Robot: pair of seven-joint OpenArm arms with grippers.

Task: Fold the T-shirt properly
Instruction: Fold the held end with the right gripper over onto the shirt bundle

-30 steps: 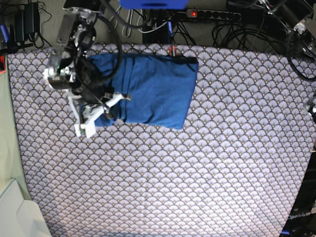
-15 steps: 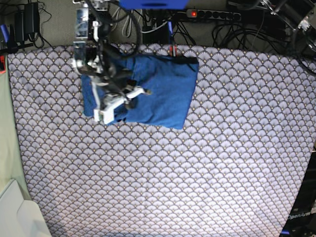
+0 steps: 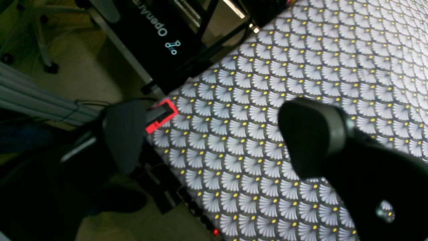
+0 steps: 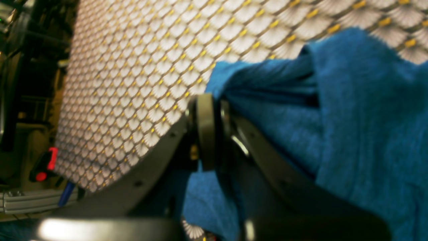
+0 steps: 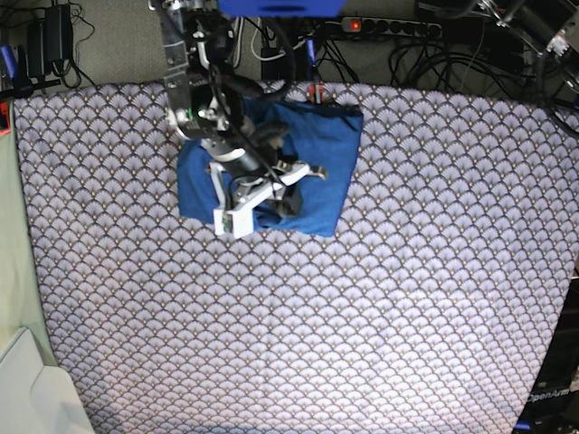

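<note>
Your right gripper [image 4: 214, 130] pinches a fold of the shirt [image 5: 317, 154], which lies bunched at 12 o'clock on the tablecloth [image 5: 362, 316]. Your left gripper [image 3: 214, 140] is spread wide at the table edge.

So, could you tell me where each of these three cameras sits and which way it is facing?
Base: overhead, looking down on the tablecloth, the T-shirt and the right gripper above it.
Left wrist: on the left arm, off by the table's edge, facing the cloth and floor; the left gripper shows with jaws apart, nothing between them.
Right wrist: on the right arm, close in along its fingers, shut on blue fabric.
Shared: base and right wrist both show the T-shirt; all show the tablecloth.
</note>
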